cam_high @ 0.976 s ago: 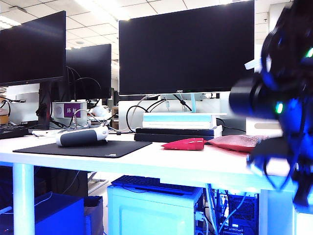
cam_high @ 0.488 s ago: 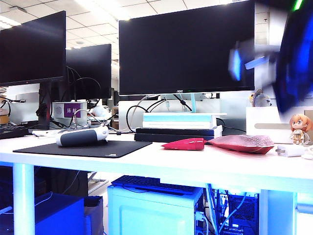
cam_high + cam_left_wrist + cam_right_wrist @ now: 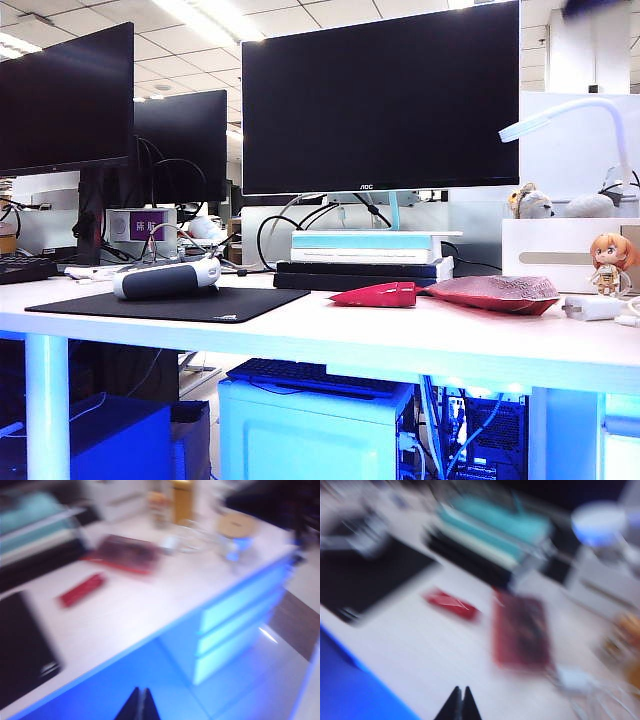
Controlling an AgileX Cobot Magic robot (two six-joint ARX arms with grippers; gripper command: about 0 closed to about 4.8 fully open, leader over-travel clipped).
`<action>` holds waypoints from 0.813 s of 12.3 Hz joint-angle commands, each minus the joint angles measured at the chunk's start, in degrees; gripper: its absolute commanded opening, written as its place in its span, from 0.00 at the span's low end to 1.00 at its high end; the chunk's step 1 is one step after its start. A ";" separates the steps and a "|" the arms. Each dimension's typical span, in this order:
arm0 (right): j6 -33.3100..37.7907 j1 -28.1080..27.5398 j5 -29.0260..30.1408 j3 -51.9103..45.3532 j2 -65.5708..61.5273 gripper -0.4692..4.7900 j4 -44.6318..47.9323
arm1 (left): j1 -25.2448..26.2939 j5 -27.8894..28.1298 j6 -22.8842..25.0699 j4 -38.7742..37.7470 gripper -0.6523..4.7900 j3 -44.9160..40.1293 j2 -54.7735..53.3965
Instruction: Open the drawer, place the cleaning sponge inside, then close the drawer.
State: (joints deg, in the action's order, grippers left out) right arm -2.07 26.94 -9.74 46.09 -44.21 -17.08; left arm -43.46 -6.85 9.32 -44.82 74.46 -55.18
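Grippers are seen pressed shut and empty above the white desk (image 3: 125,615): left gripper (image 3: 139,692) beyond the desk edge, near the drawers (image 3: 235,630); right gripper (image 3: 459,692) with two red packets (image 3: 520,630) lying ahead of its jaws; no cleaning sponge can be made out in the blurred views

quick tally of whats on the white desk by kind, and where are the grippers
flat red packets: 2, small and large
black computer monitors: 3, nearest
black mouse mat: 1
small orange-haired figurine: 1
total: 7
left gripper and right gripper: shut, above the desk
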 commanded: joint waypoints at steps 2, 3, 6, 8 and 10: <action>0.57 0.11 3.26 -17.84 13.25 0.09 12.92 | 0.02 4.72 -2.51 -0.63 0.11 -13.94 21.51; 0.59 0.11 1.77 -21.49 15.96 0.09 12.74 | 0.02 4.72 -3.76 3.26 0.11 -21.73 29.22; 0.57 0.11 2.05 -23.19 19.67 0.09 4.39 | 0.02 6.99 -8.35 17.22 0.11 -40.96 41.68; 0.57 0.11 2.08 -23.17 19.98 0.09 1.75 | 0.02 7.74 -10.60 30.93 0.11 -53.83 41.83; 0.57 0.11 2.12 -23.17 20.00 0.09 1.79 | 0.02 13.16 -11.93 39.76 0.11 -62.45 41.77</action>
State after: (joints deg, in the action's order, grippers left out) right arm -1.69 26.94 -7.70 22.63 -24.38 -16.05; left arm -43.48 4.73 -2.31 -7.73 12.78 -13.34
